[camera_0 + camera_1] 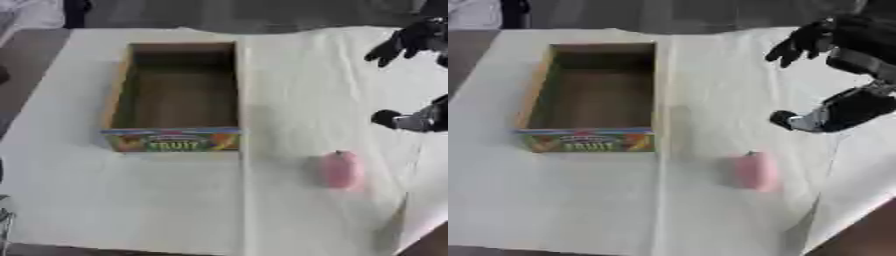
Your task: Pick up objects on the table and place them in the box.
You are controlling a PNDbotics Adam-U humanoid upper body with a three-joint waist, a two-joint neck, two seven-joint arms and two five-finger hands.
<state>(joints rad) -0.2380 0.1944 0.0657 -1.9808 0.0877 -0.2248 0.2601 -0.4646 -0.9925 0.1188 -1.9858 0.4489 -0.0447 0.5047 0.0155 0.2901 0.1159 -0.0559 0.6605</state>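
The pink object, a smooth rounded oblong with a small dark stem at its far end, lies on the desk to the right of the box and nearer to you than the box's front wall, well apart from it. The box is a shallow open rectangular tray with tan walls and a brown floor, and nothing shows inside it. Its front panel carries a colourful fruit print with the word "FRUIT"; the smaller writing cannot be read.

Your right hand hangs above the desk at the upper right, beyond the pink object and apart from it, with its black fingers spread and pointing left, holding nothing. A black and silver part of the arm shows below it.

A white cloth with long creases covers the desk. Dark floor shows past the far edge and at the left side. Your left hand barely appears at the left edge.
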